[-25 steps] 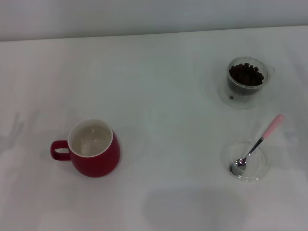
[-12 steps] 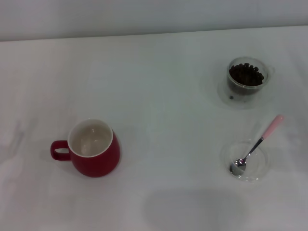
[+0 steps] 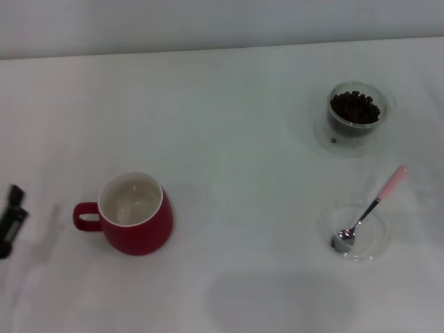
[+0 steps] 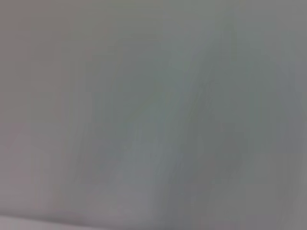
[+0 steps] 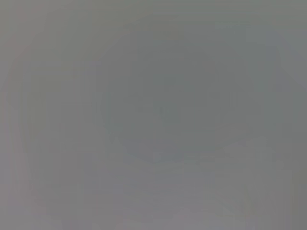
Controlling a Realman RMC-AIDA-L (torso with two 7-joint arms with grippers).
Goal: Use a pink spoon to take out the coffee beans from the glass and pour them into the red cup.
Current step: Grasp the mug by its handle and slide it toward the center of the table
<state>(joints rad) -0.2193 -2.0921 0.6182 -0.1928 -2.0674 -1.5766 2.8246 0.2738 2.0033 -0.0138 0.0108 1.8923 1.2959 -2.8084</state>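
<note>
Starting out is my reading of this step: nothing is gripped, and the pink spoon (image 3: 368, 211) lies untouched, its metal bowl in a shallow clear dish (image 3: 353, 232) at lower right of the head view, handle angled up toward the right edge. The glass (image 3: 354, 113) holding the coffee beans (image 3: 354, 107) sits above it at upper right; the red cup (image 3: 134, 214) stands at lower left, empty, its loop handle pointing left. At the far left edge the left claw (image 3: 10, 220) shows only partly (whether clenched or released, I cannot tell). No right claw appears.

Next, I judge, comes a pinch on the red cup's loop handle. White counter (image 3: 236, 159) lies bare between cup and glass, giving room for carrying.
</note>
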